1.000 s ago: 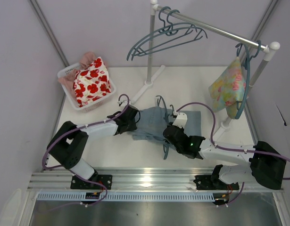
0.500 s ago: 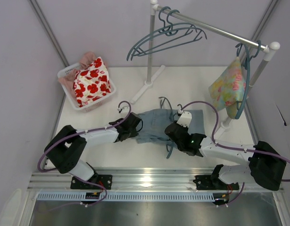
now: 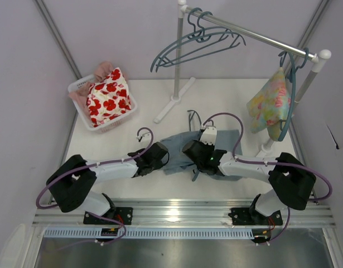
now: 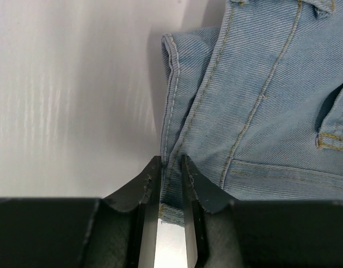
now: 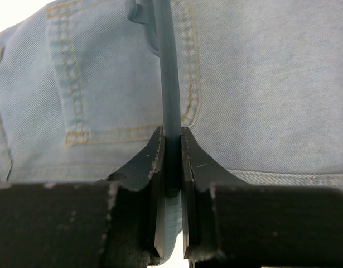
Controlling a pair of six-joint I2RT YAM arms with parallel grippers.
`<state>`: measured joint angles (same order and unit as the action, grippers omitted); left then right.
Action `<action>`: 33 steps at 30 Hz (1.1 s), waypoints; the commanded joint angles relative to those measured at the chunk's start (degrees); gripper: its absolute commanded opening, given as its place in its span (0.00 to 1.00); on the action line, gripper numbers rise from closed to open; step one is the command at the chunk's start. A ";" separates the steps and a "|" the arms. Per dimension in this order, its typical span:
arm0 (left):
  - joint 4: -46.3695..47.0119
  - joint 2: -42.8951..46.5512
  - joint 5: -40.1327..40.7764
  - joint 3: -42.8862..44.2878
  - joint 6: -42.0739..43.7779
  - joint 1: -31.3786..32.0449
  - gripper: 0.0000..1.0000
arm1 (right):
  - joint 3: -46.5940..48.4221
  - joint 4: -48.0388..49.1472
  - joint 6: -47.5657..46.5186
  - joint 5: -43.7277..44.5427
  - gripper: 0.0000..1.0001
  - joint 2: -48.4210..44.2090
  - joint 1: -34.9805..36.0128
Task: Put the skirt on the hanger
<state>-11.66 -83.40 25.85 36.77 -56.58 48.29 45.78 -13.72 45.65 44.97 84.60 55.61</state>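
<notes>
The light blue denim skirt [image 3: 230,144] lies flat on the table in the middle. My left gripper [image 3: 161,156] is at its left edge and is shut on the hemmed edge of the skirt [image 4: 260,100], as the left wrist view [image 4: 171,167] shows. My right gripper [image 3: 197,151] is over the skirt's middle, shut on the thin teal hanger [image 3: 192,119]. In the right wrist view the hanger's bar [image 5: 168,84] runs up from the jaws [image 5: 172,146] across the skirt [image 5: 266,84]. Most of the hanger is hidden under the arm.
A white basket [image 3: 79,85] at the back left holds a white cloth with red flowers [image 3: 108,95]. A clothes rack [image 3: 249,32] stands at the back with teal hangers [image 3: 196,44] and a pastel floral garment [image 3: 269,106]. Its foot [image 3: 172,101] rests on the table.
My left gripper has moved toward the near edge with the skirt's edge. My right gripper has moved a little farther back with the hanger, over the skirt.
</notes>
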 commanded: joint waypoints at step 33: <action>-6.01 2.53 3.60 -2.59 1.12 -1.10 0.26 | 8.53 -27.59 3.04 17.08 0.00 -6.11 -1.30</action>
<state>-10.17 -81.89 26.02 34.87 -57.36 47.92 50.28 -35.97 46.96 50.41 78.13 54.83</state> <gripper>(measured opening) 0.256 0.132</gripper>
